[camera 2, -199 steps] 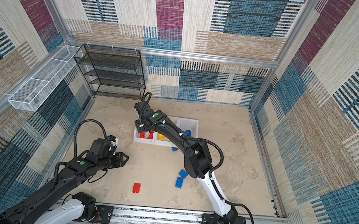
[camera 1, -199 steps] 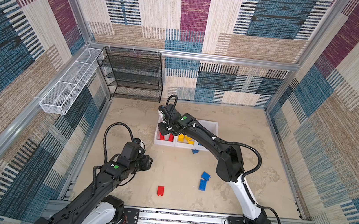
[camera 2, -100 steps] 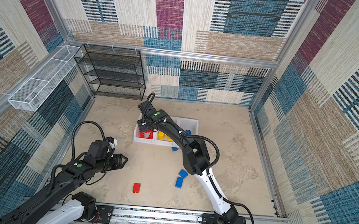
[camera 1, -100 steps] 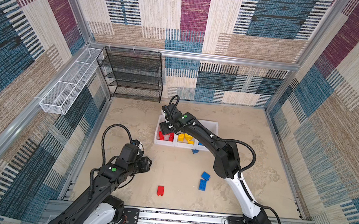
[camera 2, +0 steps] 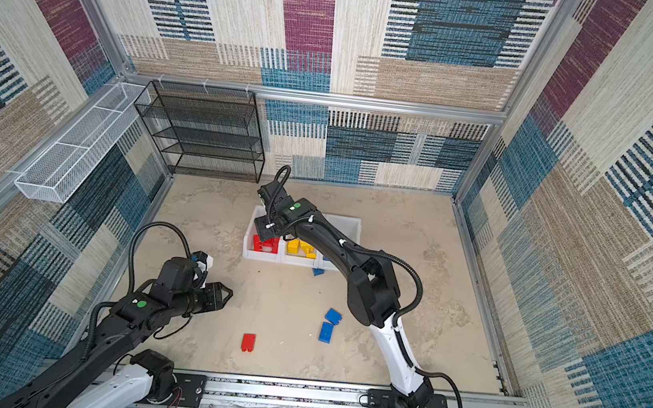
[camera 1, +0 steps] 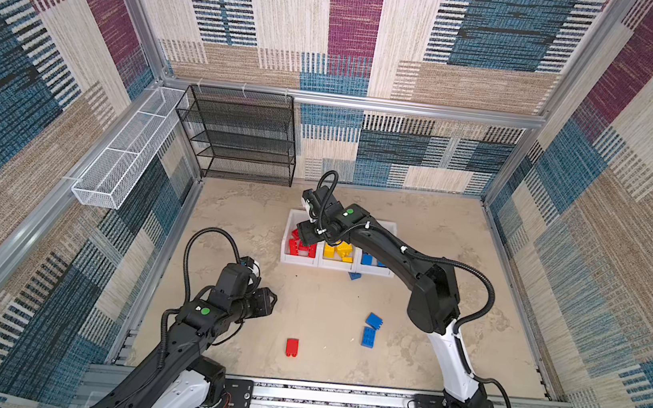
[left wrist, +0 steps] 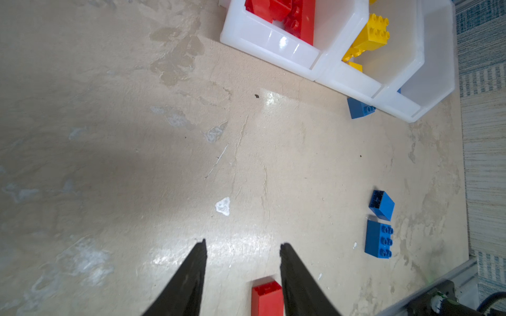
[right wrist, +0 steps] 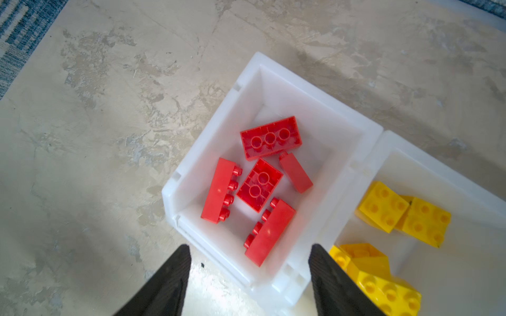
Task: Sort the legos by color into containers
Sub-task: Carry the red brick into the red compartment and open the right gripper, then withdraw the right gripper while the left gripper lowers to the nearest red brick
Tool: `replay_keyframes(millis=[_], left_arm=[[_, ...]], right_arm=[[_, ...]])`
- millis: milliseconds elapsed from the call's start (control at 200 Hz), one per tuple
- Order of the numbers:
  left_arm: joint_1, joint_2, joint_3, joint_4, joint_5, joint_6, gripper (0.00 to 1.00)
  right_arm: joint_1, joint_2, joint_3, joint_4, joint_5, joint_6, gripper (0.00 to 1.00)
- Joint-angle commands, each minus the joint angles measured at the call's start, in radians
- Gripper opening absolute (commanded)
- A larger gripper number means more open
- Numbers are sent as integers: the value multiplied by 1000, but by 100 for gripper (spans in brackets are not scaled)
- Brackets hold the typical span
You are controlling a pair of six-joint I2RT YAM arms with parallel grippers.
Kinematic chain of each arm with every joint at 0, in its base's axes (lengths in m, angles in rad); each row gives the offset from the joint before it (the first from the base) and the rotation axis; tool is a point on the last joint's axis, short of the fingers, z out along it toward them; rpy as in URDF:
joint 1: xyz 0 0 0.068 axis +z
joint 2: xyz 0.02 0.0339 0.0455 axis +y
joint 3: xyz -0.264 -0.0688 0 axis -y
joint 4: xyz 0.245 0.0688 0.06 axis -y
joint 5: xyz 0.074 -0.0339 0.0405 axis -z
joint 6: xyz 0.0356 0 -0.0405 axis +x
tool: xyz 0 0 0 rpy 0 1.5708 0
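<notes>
Bins (camera 1: 297, 260) hold most; one red brick (camera 1: 292, 347), three blue bricks (camera 1: 369, 337) left for me; left hand (left wrist: 243, 244), right hand (right wrist: 251, 247) parted, empty

In both top views the black right arm (camera 1: 387, 243) covers the far part of the three joined white plastic bins (camera 1: 297, 259) and most of the blue studded bricks (camera 1: 368, 258) inside. In the left wrist view the edge cuts off the red oblong brick (left wrist: 267, 296), and a finger (left wrist: 299, 284) of the left gripper (left wrist: 243, 243) hides its side. In the right wrist view a finger (right wrist: 335, 276) of the right gripper (right wrist: 250, 246) hides part of the yellow studded bricks (right wrist: 383, 292).
</notes>
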Motion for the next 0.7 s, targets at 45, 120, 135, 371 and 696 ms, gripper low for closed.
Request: replay_keyframes(millis=[45, 120, 135, 371, 696], left_arm=[[-54, -9, 7, -24, 19, -32, 47], [-119, 1, 16, -38, -7, -47, 47], [-136, 5, 19, -42, -14, -51, 47], [-429, 99, 44, -100, -168, -152, 47], [-620, 225, 45, -145, -256, -261, 51]], right_arm=[[0, -172, -228, 143, -21, 58, 71], [0, -270, -358, 192, -15, 85, 71], [0, -290, -386, 200, -12, 89, 71], [0, -544, -702, 223, 73, 155, 71], [-19, -774, -997, 267, 114, 259, 73]])
